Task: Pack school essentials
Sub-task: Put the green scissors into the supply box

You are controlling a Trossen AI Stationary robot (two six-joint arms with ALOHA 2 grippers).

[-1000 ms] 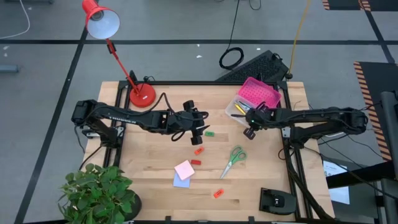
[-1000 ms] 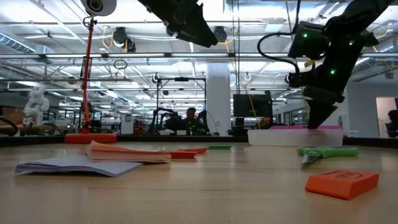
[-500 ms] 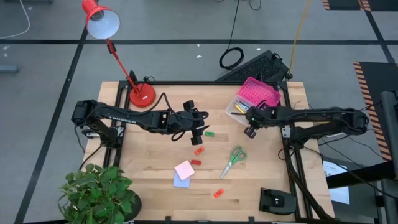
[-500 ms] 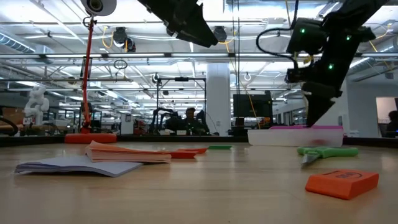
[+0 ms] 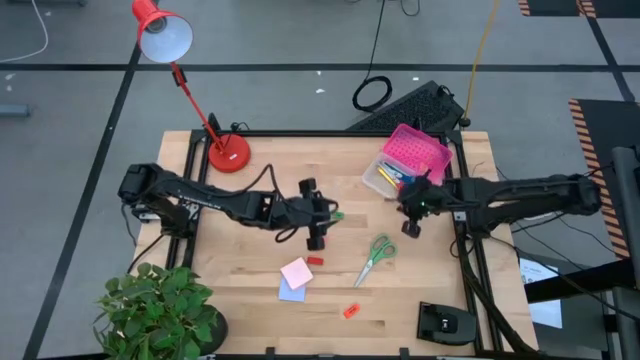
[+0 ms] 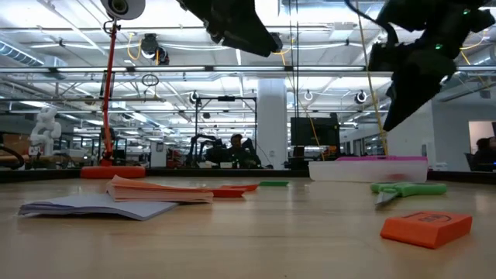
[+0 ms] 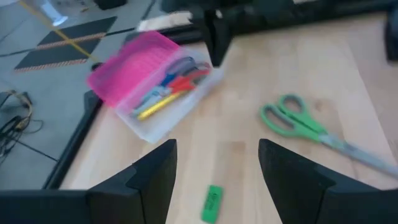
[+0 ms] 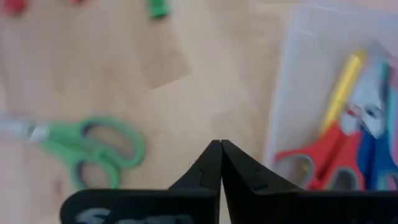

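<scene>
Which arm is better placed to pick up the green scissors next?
Probably the right. Its hand hangs between the clear box and the green scissors, fingers shut and empty. The left hand is open but farther off, beside the green eraser.

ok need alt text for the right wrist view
The right claw, shut and empty, hangs over a wooden table, between green scissors and a clear box holding red scissors, blue scissors and a yellow pen. A green eraser lies beyond.

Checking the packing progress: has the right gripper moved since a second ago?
Yes. The right gripper has drawn away from the clear box, toward the green scissors.
</scene>
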